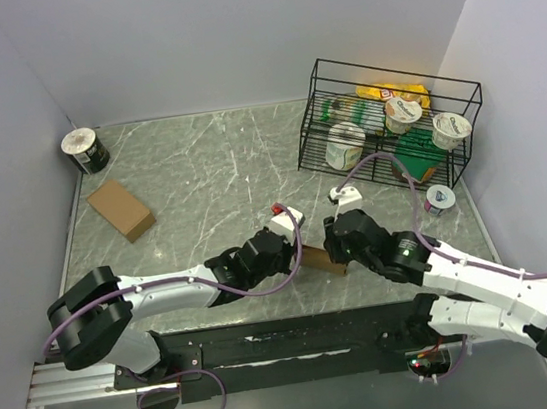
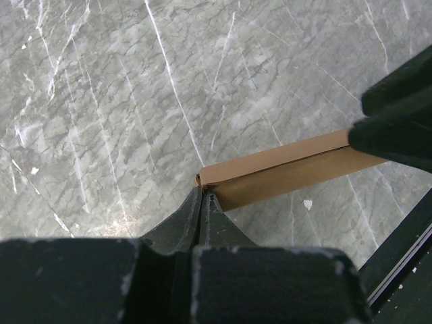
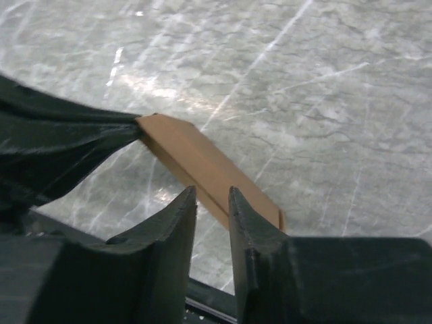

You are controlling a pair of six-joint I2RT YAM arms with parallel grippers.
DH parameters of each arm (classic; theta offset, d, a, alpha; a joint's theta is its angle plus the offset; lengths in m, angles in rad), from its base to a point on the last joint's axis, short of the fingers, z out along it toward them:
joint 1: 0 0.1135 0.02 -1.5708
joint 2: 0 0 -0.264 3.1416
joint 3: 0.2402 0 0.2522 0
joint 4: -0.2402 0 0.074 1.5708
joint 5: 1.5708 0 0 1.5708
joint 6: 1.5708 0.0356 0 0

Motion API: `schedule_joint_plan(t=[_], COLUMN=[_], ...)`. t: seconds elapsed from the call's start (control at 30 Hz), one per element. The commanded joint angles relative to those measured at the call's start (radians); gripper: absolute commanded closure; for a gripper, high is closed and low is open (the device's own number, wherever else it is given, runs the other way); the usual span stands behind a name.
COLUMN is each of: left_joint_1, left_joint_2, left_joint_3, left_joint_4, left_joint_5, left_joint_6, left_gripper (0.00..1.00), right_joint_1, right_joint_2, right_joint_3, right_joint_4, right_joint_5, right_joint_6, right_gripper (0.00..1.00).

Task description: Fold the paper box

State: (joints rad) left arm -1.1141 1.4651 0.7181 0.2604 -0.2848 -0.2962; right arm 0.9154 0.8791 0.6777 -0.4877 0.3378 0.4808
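Observation:
The paper box [image 1: 323, 260] is a flat brown cardboard piece held just above the table's near edge, between my two arms. My left gripper [image 1: 299, 258] is shut on its left end; in the left wrist view the fingertips [image 2: 201, 192] pinch the corner of the paper box [image 2: 283, 169]. My right gripper [image 1: 338, 246] stands at the box's right part. In the right wrist view its fingers [image 3: 211, 194] stand apart, with the long edge of the paper box [image 3: 196, 158] crossing just beyond the gap. No squeeze on the card shows.
A second, fully formed brown box [image 1: 121, 209] lies at the left. A taped can [image 1: 85, 151] stands in the far left corner. A black wire rack [image 1: 397, 68] with yogurt cups stands at the far right, and a small cup [image 1: 440, 199] sits beside it.

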Motion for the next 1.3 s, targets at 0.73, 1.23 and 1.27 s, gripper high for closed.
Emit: schedule_joint_plan(t=[0.73, 1.23, 1.27], left_joint_1=[-0.012, -0.01, -0.007], left_joint_2=[0.061, -0.069, -0.09], left_joint_3=[0.007, 0.012, 0.006], left_joint_4=[-0.15, -0.214, -0.216], left_joint_5=[0.079, 0.082, 0.091], left_joint_6=[0.003, -0.008, -0.008], left_gripper=[0.99, 0.4, 0.39], right_joint_1=[0.278, 0.29, 0.29], right_joint_2=[0.273, 0.253, 0.251], right_joint_3=[-0.03, -0.059, -0.059], right_joint_4=[-0.299, -0.322, -0.321], right_joint_5=[0.501, 0.491, 0.492], right_joint_6=[0.601, 0.619, 0.617], right_gripper=[0.82, 0.81, 0.81])
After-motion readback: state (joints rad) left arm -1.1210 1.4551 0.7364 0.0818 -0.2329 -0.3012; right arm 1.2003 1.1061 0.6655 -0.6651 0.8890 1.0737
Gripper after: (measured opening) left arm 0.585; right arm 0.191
